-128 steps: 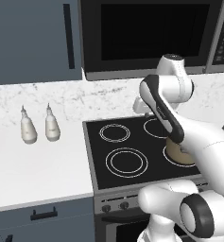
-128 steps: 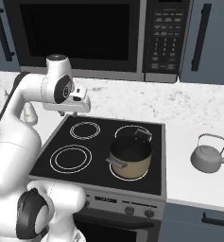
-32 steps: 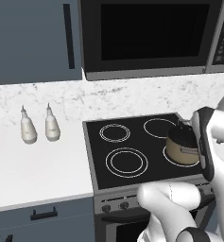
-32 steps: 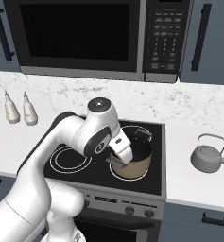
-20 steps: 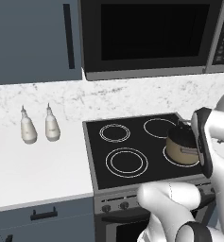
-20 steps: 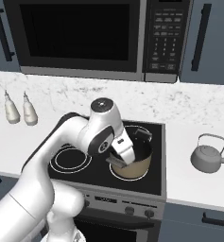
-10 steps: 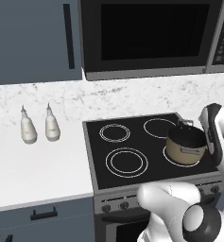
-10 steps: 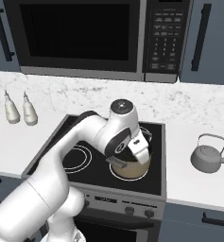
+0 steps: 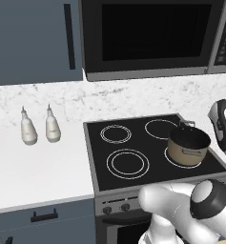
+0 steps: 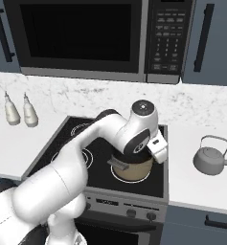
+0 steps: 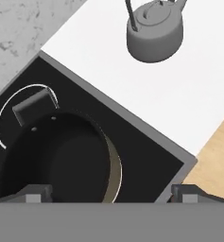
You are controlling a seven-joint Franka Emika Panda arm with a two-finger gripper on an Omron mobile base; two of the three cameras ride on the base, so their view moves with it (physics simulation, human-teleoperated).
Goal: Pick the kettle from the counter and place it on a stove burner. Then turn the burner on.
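1 swing has carried the gripper (image 11: 111, 196), jaws wide and empty, over the pot (image 10: 131, 168) toward the kettle (image 10: 211, 161) on the counter (image 10: 201, 186).

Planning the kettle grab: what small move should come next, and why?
Probably carry the open gripper on past the pot toward the kettle. The kettle sits untouched on the counter, right of the cooktop, and the jaws hover over the pot, holding nothing.

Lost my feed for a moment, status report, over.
End effector open, empty, above pot. Kettle untouched on counter right of cooktop. Pot occupies front right burner.
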